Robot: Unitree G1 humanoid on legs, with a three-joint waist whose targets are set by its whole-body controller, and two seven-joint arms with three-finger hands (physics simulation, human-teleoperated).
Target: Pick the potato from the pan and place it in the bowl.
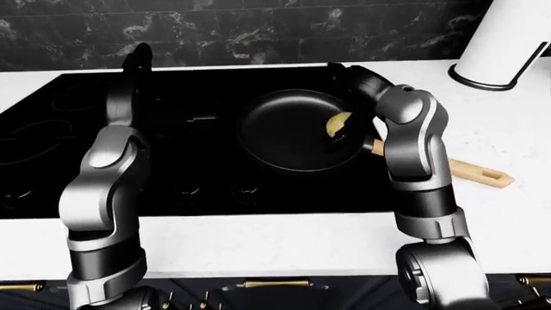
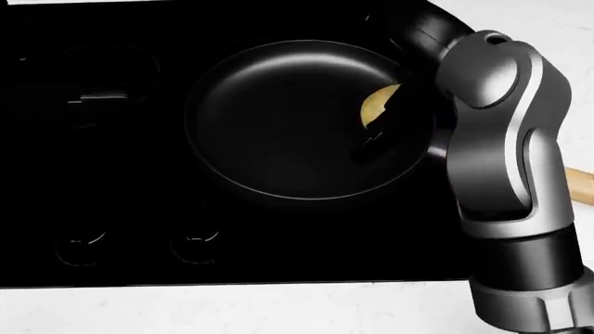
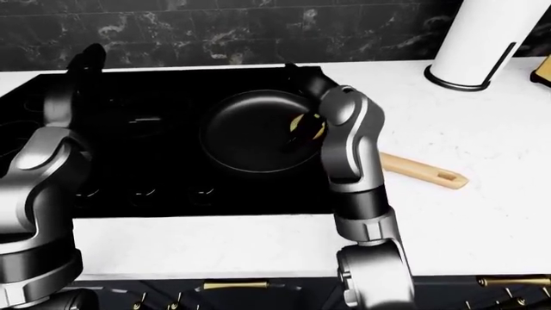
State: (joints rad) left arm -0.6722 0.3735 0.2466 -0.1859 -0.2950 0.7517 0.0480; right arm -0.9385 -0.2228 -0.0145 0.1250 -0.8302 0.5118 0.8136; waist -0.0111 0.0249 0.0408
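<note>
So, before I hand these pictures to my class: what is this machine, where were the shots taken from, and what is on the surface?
It is a simulated humanoid robot; all three pictures come from cameras on its head, looking down over its own arms. A black stove sits in a white counter. On it stands a black pan with a wooden handle, and a yellow potato lies inside. The right hand reaches over the potato; whether it grips is unclear. The left hand hangs over the stove, holding nothing. No bowl is visible.
</note>
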